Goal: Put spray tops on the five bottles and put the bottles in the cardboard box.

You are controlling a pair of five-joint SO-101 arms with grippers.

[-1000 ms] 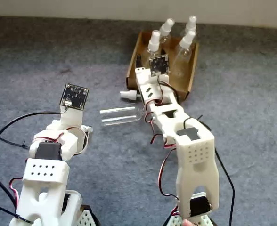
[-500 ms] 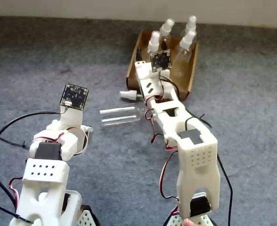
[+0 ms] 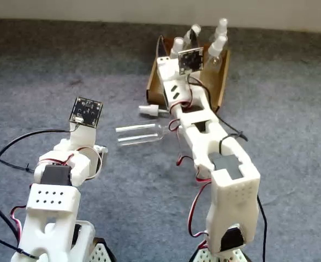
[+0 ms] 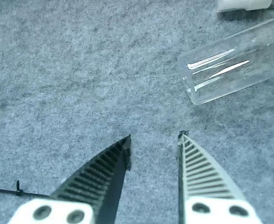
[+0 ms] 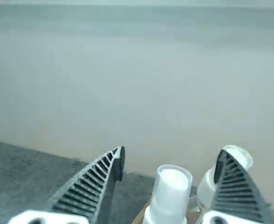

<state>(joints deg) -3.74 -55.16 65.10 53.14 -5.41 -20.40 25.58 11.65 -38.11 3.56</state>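
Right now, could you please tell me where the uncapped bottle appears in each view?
High view: the uncapped bottle lies on the carpet, near the cardboard box.
Left wrist view: the bottle lies ahead of the open left hand.
Right wrist view: faces the wall past boxed spray tops.
Shared landmark: the loose spray top beside the bottle.

My right gripper [image 5: 167,158] has risen higher over the cardboard box [image 3: 224,82], above the capped bottles [image 5: 170,189].

surface: grey carpet [image 3: 51,65] | bottle [image 3: 141,134] on its side | spray top [image 3: 149,110] just beside | cardboard box [image 3: 223,87] farther back
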